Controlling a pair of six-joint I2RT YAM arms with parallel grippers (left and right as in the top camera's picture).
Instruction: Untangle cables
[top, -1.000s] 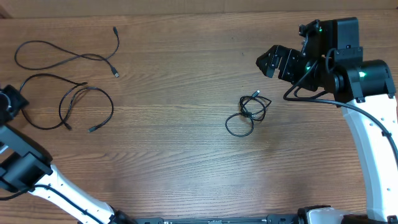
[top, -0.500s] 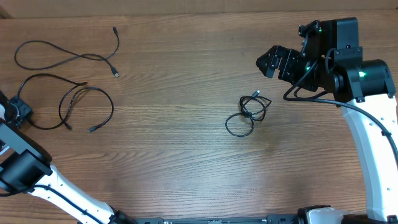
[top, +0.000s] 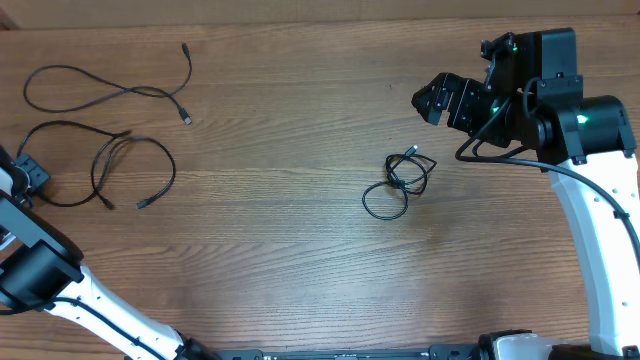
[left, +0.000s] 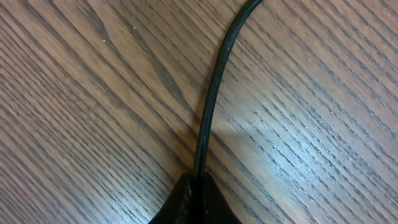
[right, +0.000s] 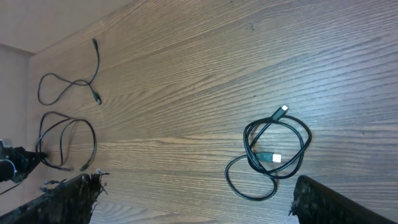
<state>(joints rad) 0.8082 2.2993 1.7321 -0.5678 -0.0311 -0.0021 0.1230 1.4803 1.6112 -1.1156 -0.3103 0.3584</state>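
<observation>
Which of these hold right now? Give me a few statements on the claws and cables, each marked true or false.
1. The left claw is shut on the looped cable. True.
2. The right claw holds a cable. False: it is open and empty.
3. The coiled cable lies beside the left claw. False: it lies mid-table, nearer the right claw.
4. The coiled cable touches no other cable. True.

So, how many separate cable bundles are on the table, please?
3: a loose cable far left, a looped cable right beside it, a coiled tangle mid-table. Overlaps may hide extra strands.
</observation>
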